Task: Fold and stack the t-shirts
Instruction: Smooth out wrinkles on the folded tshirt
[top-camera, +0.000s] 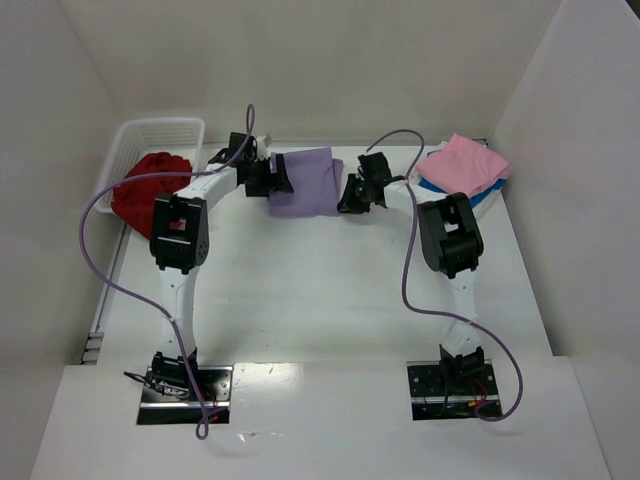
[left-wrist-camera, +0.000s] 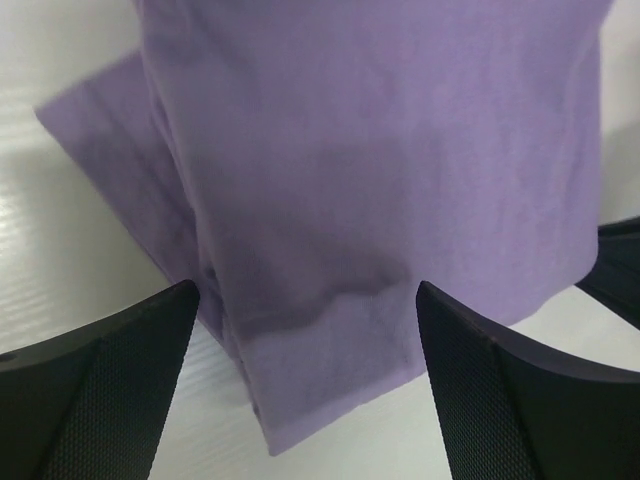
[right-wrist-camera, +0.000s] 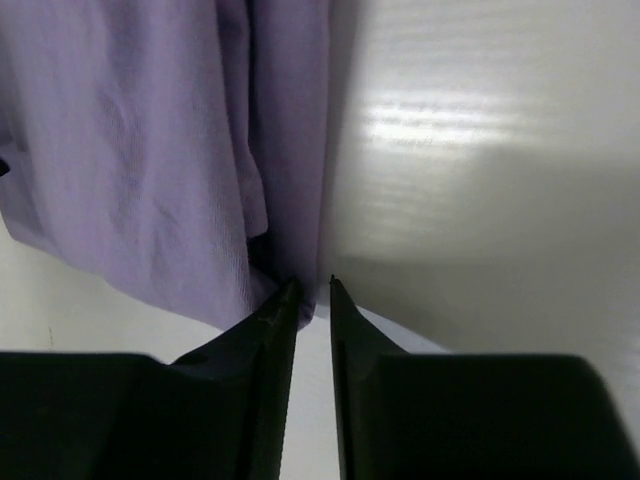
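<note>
The lavender purple t-shirt (top-camera: 305, 182) lies folded at the back middle of the table. My left gripper (top-camera: 275, 178) is at its left edge; in the left wrist view its jaws stand wide open (left-wrist-camera: 305, 340) around a corner of the lavender shirt (left-wrist-camera: 380, 170) without touching it. My right gripper (top-camera: 352, 195) is at the shirt's right edge; its jaws (right-wrist-camera: 313, 285) stand a narrow gap apart, with the shirt's edge (right-wrist-camera: 150, 170) just at the left fingertip and no cloth pinched. The deep red shirt (top-camera: 150, 188) lies crumpled in the basket. The pink shirt (top-camera: 462, 165) lies folded on the bright blue shirt (top-camera: 487, 198).
The white lattice basket (top-camera: 160, 135) stands at the back left. White walls enclose the table on the left, back and right. Purple cables loop from both arms down to their bases.
</note>
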